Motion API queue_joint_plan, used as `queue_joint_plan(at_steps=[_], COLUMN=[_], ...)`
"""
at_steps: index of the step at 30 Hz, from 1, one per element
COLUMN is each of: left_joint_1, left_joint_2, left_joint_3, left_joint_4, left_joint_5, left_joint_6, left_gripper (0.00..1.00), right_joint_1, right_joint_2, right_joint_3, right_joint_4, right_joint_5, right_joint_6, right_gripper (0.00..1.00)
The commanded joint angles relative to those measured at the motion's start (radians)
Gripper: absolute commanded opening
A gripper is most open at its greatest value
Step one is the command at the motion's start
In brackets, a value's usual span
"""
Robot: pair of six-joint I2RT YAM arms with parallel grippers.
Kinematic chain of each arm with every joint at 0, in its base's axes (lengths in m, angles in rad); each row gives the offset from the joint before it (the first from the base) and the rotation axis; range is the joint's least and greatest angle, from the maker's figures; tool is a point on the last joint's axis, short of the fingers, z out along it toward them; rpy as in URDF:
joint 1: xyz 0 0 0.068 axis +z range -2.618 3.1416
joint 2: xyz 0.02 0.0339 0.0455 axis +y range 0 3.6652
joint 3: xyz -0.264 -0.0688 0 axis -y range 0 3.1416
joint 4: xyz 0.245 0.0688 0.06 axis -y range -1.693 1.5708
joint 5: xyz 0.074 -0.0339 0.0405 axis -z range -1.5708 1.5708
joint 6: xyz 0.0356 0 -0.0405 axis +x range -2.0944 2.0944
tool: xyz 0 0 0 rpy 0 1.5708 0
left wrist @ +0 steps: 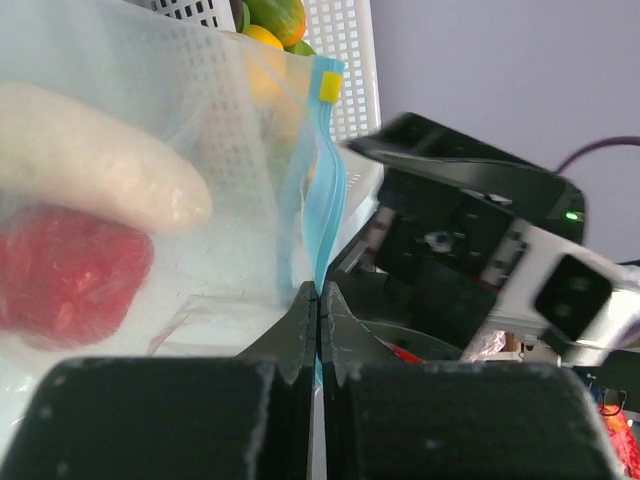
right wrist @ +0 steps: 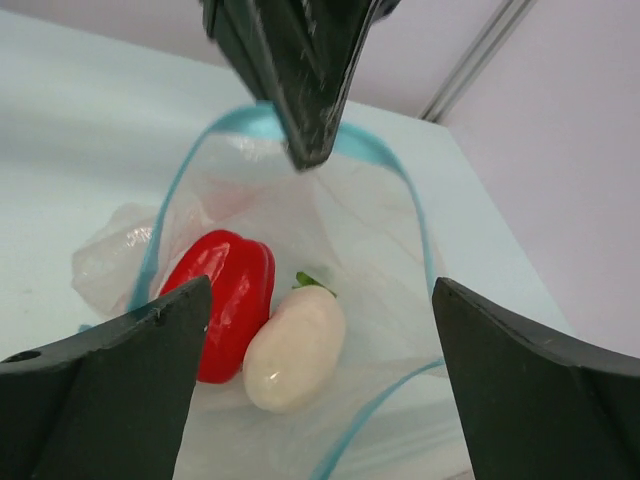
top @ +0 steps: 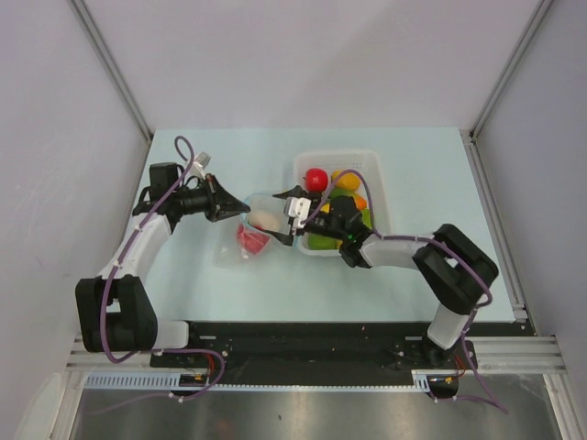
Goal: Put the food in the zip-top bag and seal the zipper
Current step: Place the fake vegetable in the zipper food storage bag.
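On the pale blue-green worktop (top: pixel 275 289), about midway between its near and far edges and left of centre, lies the clear crinkly zip-top bag (top: pixel 227 252). It already contains a glossy red toy pepper (right wrist: pixel 228 300) and a smooth white toy vegetable (right wrist: pixel 295 350), which lie side by side and touch. The right gripper (right wrist: pixel 320 290) hangs just at the bag's mouth, fingers spread wide with nothing between them. Opposite it, the left gripper (left wrist: pixel 318 300) is pinched tight on the thin teal-blue zipper strip (left wrist: pixel 328 190), lifting that edge so the mouth gapes. Near the middle of the worktop, slightly toward the far side, just beside the bag, the white rectangular plastic basket (top: pixel 378 174) holds the rest of the food: a round red fruit (top: pixel 316 179) with yellow, orange and green pieces. Two things could go wrong from here. The thin strip could slip from the left pinch and let the mouth collapse, or a wide right finger could snag the film on withdrawal and drag the bag, spilling its contents.
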Motion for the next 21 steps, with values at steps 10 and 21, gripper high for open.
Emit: queue_joint_plan(at_steps=[10,21], left_joint_1=[0.012,0.014], left_joint_2=[-0.024,-0.032], left_joint_3=[-0.02,-0.003], left_joint_4=[0.06,0.045], left_joint_5=[0.014,0.013], left_joint_6=[-0.019,-0.012], left_gripper=[0.0,0.0], right_joint_1=[-0.035,-0.131], right_joint_2=[-0.433,-0.232], right_joint_3=[0.098,0.226], right_joint_4=[-0.834,-1.02], right_joint_5=[0.134,-0.007], right_joint_6=[0.353,0.48], right_gripper=[0.91,0.69])
